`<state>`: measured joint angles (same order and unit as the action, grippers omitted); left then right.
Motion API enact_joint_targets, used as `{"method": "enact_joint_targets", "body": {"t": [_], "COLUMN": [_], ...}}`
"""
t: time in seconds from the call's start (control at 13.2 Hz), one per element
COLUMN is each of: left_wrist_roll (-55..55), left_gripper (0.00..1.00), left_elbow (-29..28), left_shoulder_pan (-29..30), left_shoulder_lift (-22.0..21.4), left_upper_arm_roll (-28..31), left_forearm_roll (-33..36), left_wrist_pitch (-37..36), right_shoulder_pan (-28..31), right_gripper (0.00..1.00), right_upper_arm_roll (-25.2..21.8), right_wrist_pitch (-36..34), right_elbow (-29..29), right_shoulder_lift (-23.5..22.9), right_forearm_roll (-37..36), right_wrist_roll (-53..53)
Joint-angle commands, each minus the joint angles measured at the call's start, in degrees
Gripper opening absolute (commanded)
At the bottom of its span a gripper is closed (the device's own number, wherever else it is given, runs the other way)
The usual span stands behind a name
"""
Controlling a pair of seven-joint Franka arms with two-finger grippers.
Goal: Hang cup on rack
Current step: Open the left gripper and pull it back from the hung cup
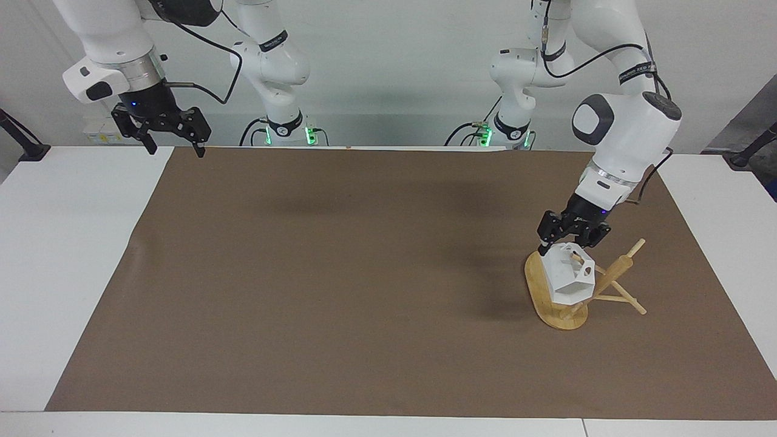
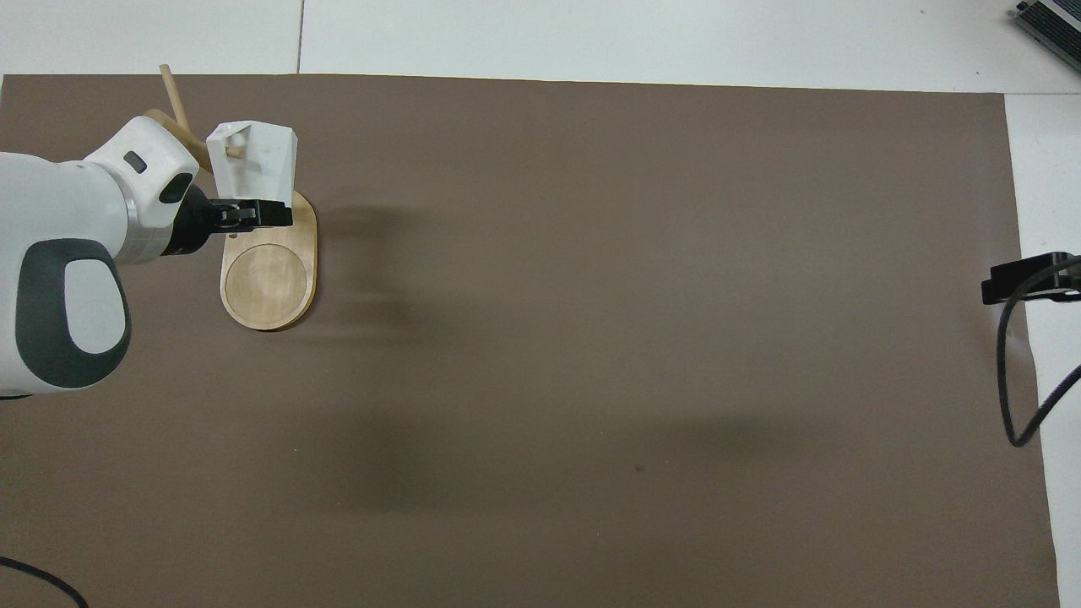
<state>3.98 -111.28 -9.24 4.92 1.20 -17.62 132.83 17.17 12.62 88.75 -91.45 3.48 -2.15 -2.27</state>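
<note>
The left gripper (image 1: 571, 239) hovered over the bamboo mug rack (image 1: 555, 303) at the left arm's end of the worktop (image 1: 61, 255), its fingers partly closed on the top edge of the white faceted cup (image 1: 569, 277), holding it. The cup hung tilted just below the gripper, above the rack's oval base, with one thin peg (image 1: 575, 258) poking through the round hole in its blocky handle. From overhead, the cup (image 2: 253, 165) sat beside the gripper's fingers (image 2: 253, 214), the peg end showing in the handle hole, while the rack's base (image 2: 268, 279) lay under and beside the gripper. The rack stood on a brown mat (image 1: 340, 279) that covered most of the worktop. The right gripper (image 1: 172, 144) waited well apart, raised over the mat's corner at the right arm's end, its fingers spread wide and holding nothing.
</note>
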Motion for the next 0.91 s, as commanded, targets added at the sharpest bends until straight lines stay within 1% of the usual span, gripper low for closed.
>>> {"method": "enact_joint_targets", "body": {"t": [0.0, 0.38, 0.46, 0.61, 0.83], "left_wrist_roll": [-0.47, 0.05, 1.45, 5.93, 6.39], "left_gripper": [1.0, 1.0, 1.0, 1.0, 1.0], "left_elbow": [0.36, 0.01, 0.01, 0.18, 1.84], "left_shoulder_pan": [1.33, 4.58, 5.19, 5.29, 4.76], "left_shoulder_lift": [-1.66, -6.58, -7.81, -10.01, -12.3], "left_upper_arm_roll": [-0.23, -0.15, -0.15, -0.23, -0.32], "left_forearm_roll": [1.44, 1.53, 2.93, 8.89, 14.26], "left_wrist_pitch": [-4.06, -12.41, -14.42, -18.73, -25.5], "right_shoulder_pan": [0.67, 0.76, 0.76, 0.67, -0.12], "right_gripper": [1.0, 1.0, 1.0, 1.0, 1.0], "right_upper_arm_roll": [0.47, 0.39, 0.38, 0.47, 0.56], "right_wrist_pitch": [0.54, 0.37, 0.45, -0.07, -0.16], "right_elbow": [-1.45, -1.45, -1.36, -1.36, -1.27], "right_shoulder_lift": [1.18, 1.36, 1.36, 1.36, 1.36], "right_forearm_roll": [0.04, 0.04, 0.04, -0.05, 0.04], "right_wrist_roll": [1.31, 1.22, 1.13, 1.13, 1.13]}}
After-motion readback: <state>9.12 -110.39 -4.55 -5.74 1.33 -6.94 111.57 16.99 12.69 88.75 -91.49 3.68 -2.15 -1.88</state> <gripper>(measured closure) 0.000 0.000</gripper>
